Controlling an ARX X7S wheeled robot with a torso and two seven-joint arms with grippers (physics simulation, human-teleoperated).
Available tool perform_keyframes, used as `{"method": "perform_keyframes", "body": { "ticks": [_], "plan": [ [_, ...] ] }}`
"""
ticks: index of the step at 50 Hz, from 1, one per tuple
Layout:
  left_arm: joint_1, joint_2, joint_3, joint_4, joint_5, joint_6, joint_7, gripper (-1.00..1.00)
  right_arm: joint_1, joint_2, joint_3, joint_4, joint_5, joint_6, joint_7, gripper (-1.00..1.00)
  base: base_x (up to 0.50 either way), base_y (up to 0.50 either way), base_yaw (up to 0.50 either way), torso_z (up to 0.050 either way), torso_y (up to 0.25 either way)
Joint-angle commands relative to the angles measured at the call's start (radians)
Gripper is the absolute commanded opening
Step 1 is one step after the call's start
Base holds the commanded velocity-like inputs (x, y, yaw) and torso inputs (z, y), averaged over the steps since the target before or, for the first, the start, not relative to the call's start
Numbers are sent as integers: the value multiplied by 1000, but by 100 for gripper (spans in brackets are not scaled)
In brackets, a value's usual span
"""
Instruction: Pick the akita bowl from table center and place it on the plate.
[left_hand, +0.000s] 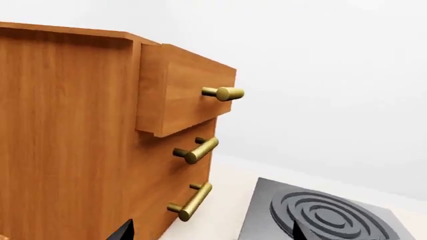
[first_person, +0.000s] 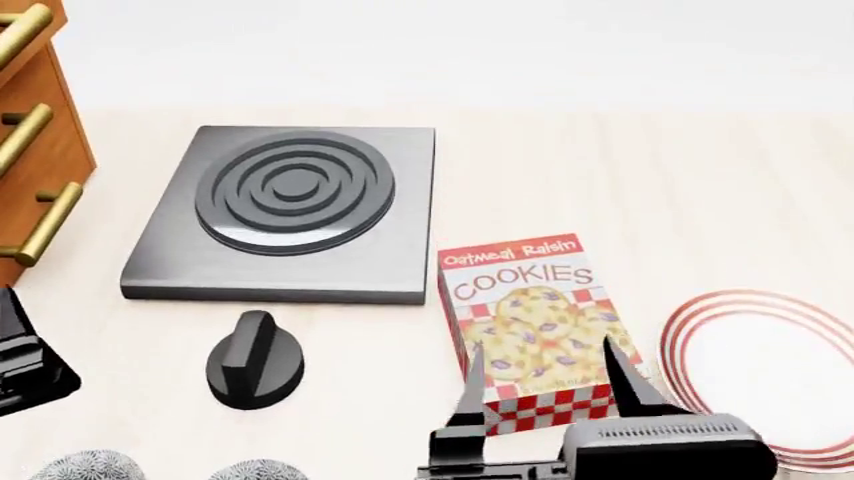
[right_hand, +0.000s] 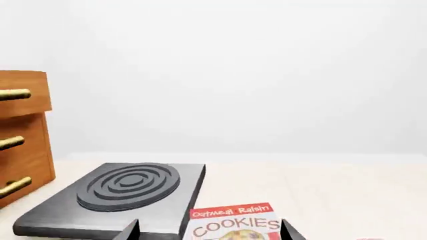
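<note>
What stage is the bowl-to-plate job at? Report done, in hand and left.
Done: nothing visible. The plate sits bare, and two speckled bowls rest at the near table edge.
In hand: nothing. The right hand is open and empty in front of the cookie box; the left hand holds nothing visible.
Left: grasp the akita bowl, carry it over, set it on the plate.

cookie box beside plate, open right pincer

Pale wood-grain tabletop, plain white wall behind it, even diffuse light, soft shadows. Orange-brown wooden drawer cabinet at the table's left edge, three brass bar handles, top drawer slightly pulled out. No windows or floor in view.
</note>
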Motion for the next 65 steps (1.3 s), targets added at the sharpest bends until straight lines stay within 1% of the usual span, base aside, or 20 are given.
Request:
{"method": "perform_keyframes", "body": {
  "ticks": [1, 4, 7, 11, 17, 23, 28, 38, 54, 60, 65],
  "plan": [
    [12, -9, -102, 55, -25, -29, -15, 100, 104, -8, -131, -134, 125, 332, -128, 100, 0, 0, 0, 0, 0],
    [15, -7, -101, 59, -23, -25, -20, 100, 145, -17, -135, -136, 184, 427, -142, 100, 0, 0, 0, 0, 0],
    [22, -5, -99, 66, -22, -18, -23, 100, 174, -30, -132, -106, 218, 475, -148, 100, 0, 0, 0, 0, 0],
    [30, -3, -101, 52, -17, 2, -25, 100, 208, -24, -163, -59, 216, 490, -167, 100, 0, 0, 0, 0, 0],
    [54, 1, -95, 75, -17, 15, -28, 100, 259, -57, -150, 36, 263, 538, -180, 100, 0, 0, 0, 0, 0],
    [68, 0, -105, 72, -23, 27, -32, 100, 301, -85, -160, 125, 278, 548, -183, 100, 0, 0, 0, 0, 0],
    [76, -6, -119, 90, -36, 23, -39, 100, 327, -86, -178, 163, 285, 563, -185, 100, 0, 0, 0, 0, 0],
    [78, -13, -129, 110, -60, 16, -42, 100, 340, -87, -150, 176, 344, 634, -159, 100, 0, 0, 0, 0, 0],
    [62, -18, -140, 102, -93, 32, -36, 100, 347, -70, -123, 218, 386, 659, -135, 100, 0, 0, 0, 0, 0],
    [52, -23, -159, 117, -180, -44, -35, 100, 343, -65, -119, 237, 397, 656, -136, 100, 0, 0, 0, 0, 0],
    [56, -21, -168, 128, -201, -43, -35, 100, 335, -62, -123, 255, 407, 655, -140, 100, 0, 0, 0, 0, 0]
  ]
}}
